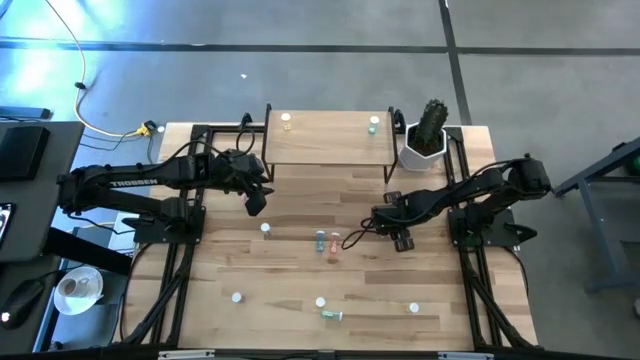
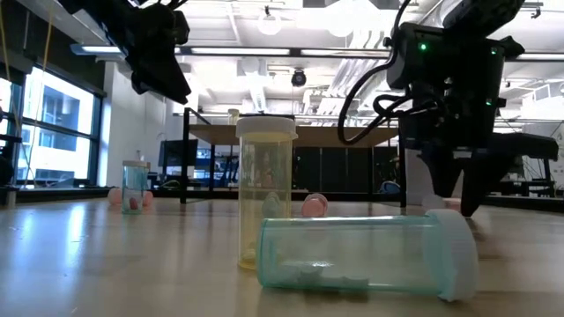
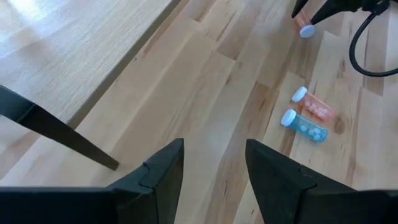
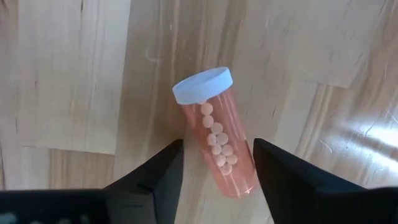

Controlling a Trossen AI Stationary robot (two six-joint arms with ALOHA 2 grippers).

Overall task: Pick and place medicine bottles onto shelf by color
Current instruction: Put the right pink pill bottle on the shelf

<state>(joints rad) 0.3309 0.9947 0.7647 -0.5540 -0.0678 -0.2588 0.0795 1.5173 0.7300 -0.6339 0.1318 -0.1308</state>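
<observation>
high view: the shelf stands at the far edge of the bench, with a yellow bottle and a green bottle on its far corners. the cactus pot sits just beside the shelf's right end. the left pincer hovers near the shelf's front left leg. the right pincer is lower on the bench, well in front of the shelf, at a pink bottle lying on its side. a blue bottle and another pink one lie just beside it, farther from the pot.

low view: a yellow upright bottle and a green bottle on its side fill the foreground, with the shelf behind them.

left wrist view: the left pincer is open and holds nothing, above bare bench beside the shelf's black leg.

right wrist view: the right pincer has its fingers on either side of the lying pink bottle, white cap pointing away; small gaps show, so it is open around the bottle, not clamped.
</observation>
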